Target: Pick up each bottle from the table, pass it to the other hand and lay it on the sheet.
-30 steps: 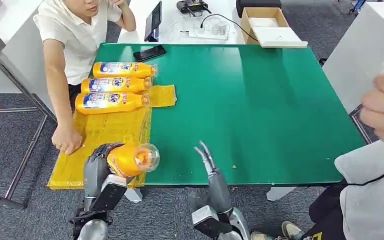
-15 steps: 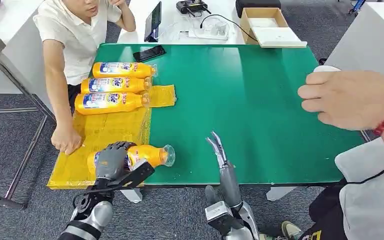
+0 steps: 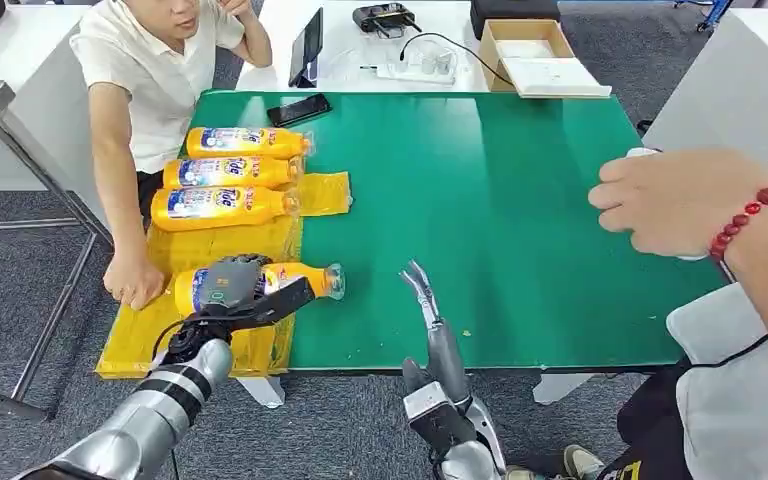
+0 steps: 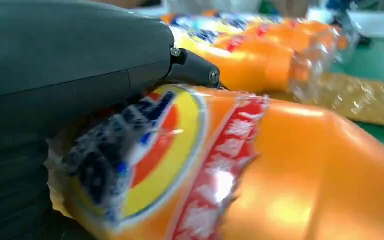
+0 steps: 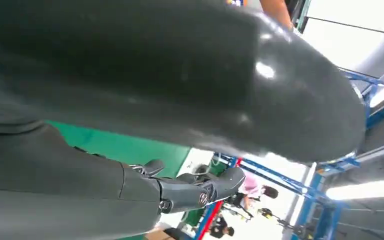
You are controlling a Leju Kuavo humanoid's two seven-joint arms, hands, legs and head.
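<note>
Left hand point(image 3: 232, 283) is wrapped over the labelled body of the orange detergent bottle point(image 3: 295, 281), and that bottle lies on its side, long axis across the table, cap end poking off the yellow sheet point(image 3: 205, 250) onto the green table point(image 3: 520, 190). Three more bottles point(image 3: 222, 172) lie parallel just beyond. Right hand point(image 3: 428, 305) stands near the cap end, fingers straight, holding nothing.
</note>
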